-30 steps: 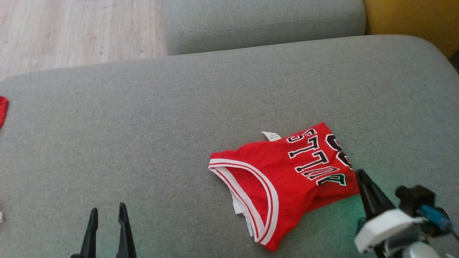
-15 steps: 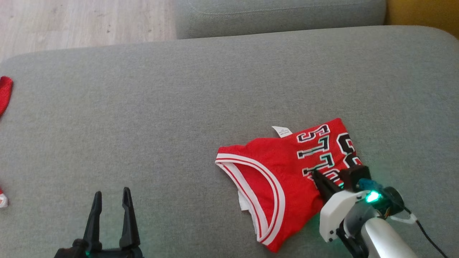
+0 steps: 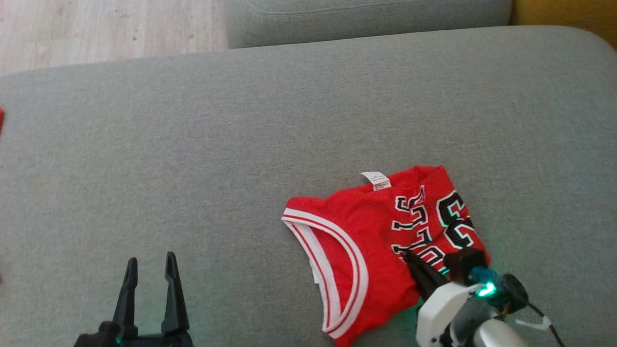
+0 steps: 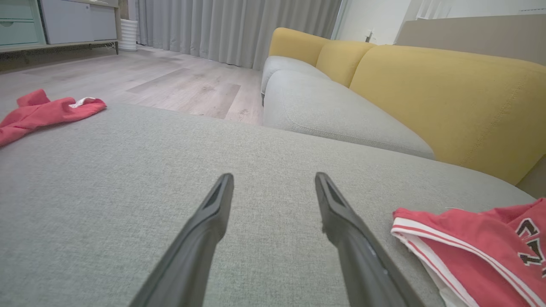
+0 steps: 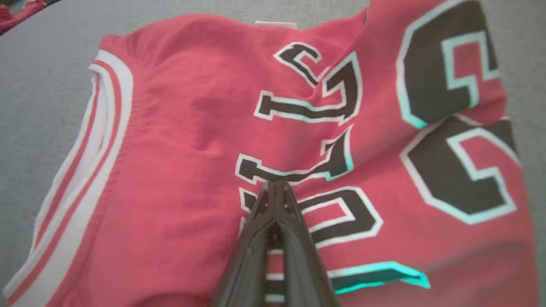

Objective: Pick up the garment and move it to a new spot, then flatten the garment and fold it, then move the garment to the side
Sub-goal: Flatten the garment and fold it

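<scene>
Garment (image 3: 366,241), a red jersey with black lettering, is lying on the grey sofa cushion (image 3: 241,144), toward the robot's right and near its front edge. It is sitting loosely doubled over, with the white-trimmed armhole facing left and the white label (image 3: 377,179) poking out at the far edge.

Right gripper (image 3: 409,255) is bearing down on the lettered panel. In the right wrist view its fingers are meeting at the tips and the cloth is puckering toward them. The cloth is only being pressed, though the tips are hiding the contact itself.

Left gripper (image 3: 150,258) is hovering well apart over bare cushion, fingers spread, holding nothing.

Judging the step: the jersey is being smoothed on the cushion. The jersey is lying neither flat nor neatly folded.

Next move is calling for the right gripper to open and pull away from the jersey. The single pinch point is risking a slip or a bunched landing.
</scene>
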Controlling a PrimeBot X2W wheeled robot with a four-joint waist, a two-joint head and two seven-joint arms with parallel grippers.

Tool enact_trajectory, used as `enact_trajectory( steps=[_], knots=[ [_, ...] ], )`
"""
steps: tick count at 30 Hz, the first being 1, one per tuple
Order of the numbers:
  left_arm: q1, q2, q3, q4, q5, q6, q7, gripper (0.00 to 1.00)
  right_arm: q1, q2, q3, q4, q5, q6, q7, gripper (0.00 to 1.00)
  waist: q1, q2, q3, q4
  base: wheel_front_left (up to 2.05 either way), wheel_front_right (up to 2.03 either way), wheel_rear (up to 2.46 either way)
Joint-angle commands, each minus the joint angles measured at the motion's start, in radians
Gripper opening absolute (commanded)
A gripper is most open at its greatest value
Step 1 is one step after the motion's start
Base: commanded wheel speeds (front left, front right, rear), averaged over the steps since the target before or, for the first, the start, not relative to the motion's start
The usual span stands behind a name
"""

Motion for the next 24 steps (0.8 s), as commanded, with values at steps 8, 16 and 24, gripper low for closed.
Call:
enact_trajectory(
  steps=[8, 16, 24],
  knots=[
    [-0.024, -0.003, 0.028, -0.029, 0.002, 0.001, -0.006, 1.00, -0.016, 0.045, -0.048, -0.051, -0.067, 0.007, -0.060, 0.00, 0.0000, 0.0000, -0.005, -0.029, 0.00, 0.00, 0.00],
    [-0.031, -0.003, 0.019, -0.026, -0.001, 0.002, -0.006, 1.00, -0.085, 0.060, -0.144, -0.046, -0.089, 0.007, -0.114, 0.00, 0.0000, 0.0000, -0.010, -0.023, 0.00, 0.00, 0.00],
    [-0.005, -0.003, 0.046, -0.038, 0.004, 0.002, -0.006, 1.00, -0.075, 0.060, -0.405, -0.157, -0.151, 0.007, -0.248, 1.00, 0.0000, 0.0000, -0.049, -0.010, 0.00, 0.00, 0.00]
  ],
)
